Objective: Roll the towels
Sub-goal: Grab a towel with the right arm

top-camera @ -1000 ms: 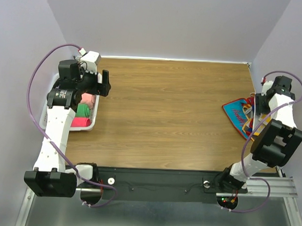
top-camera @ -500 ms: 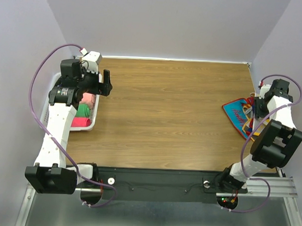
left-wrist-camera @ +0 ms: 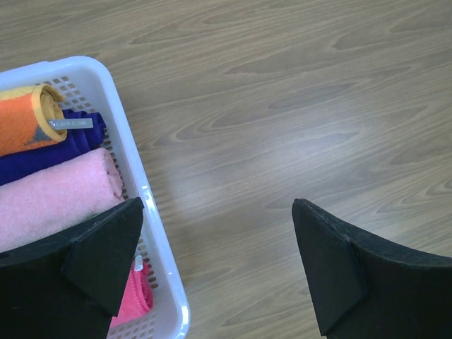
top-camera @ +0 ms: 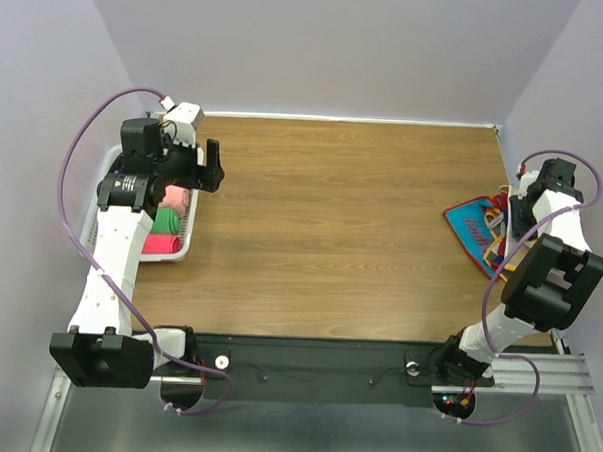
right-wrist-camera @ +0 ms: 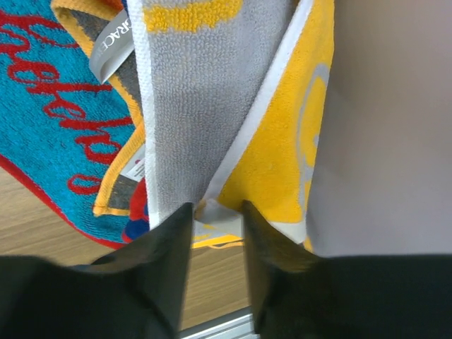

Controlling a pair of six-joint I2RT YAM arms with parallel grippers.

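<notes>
A pile of flat towels (top-camera: 474, 230) lies at the table's right edge against the wall. On top is a grey and yellow towel, and beneath it a blue towel with red lettering (right-wrist-camera: 49, 120). My right gripper (right-wrist-camera: 217, 206) points down into the pile with its jaws narrowed on a white-edged fold of the grey and yellow towel. My left gripper (top-camera: 212, 164) is open and empty, hovering over the right rim of the white basket (left-wrist-camera: 145, 194). The basket holds rolled towels: orange (left-wrist-camera: 28, 120), purple (left-wrist-camera: 42, 152), pink (left-wrist-camera: 56, 201) and hot pink (left-wrist-camera: 138, 300).
The white basket (top-camera: 184, 249) sits at the table's left edge, near the left wall. The right wall (right-wrist-camera: 388, 106) stands right beside the towel pile. The table's near edge and a metal rail (right-wrist-camera: 219, 328) lie on the near side of the towel pile.
The left arm shifted slightly in the first half second, then held still. The right wrist shifted a little over the pile.
</notes>
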